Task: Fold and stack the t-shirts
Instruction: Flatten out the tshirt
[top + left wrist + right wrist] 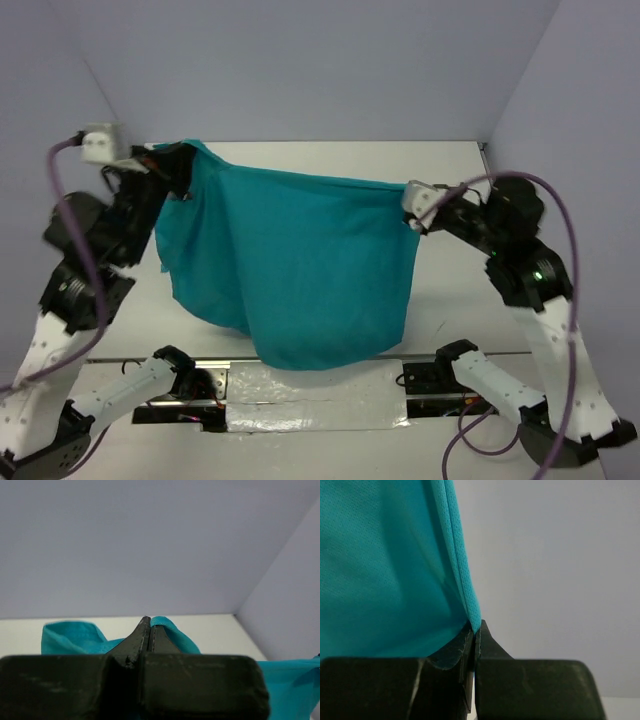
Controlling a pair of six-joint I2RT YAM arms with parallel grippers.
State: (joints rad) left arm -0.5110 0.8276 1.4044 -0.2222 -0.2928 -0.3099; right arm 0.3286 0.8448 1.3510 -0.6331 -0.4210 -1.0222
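1 plain teal short-sleeved cloth t-shirt. 2 black two-finger end effectors: left end effector, right end effector. 2 purple round cables: left cable, right cable. 1 white flat tabletop.

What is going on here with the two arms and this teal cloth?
One teal t-shirt hangs spread out like a curtain over the table. The left tool is shut on one upper end of it, and the right tool is shut on the other. No fold is made yet.
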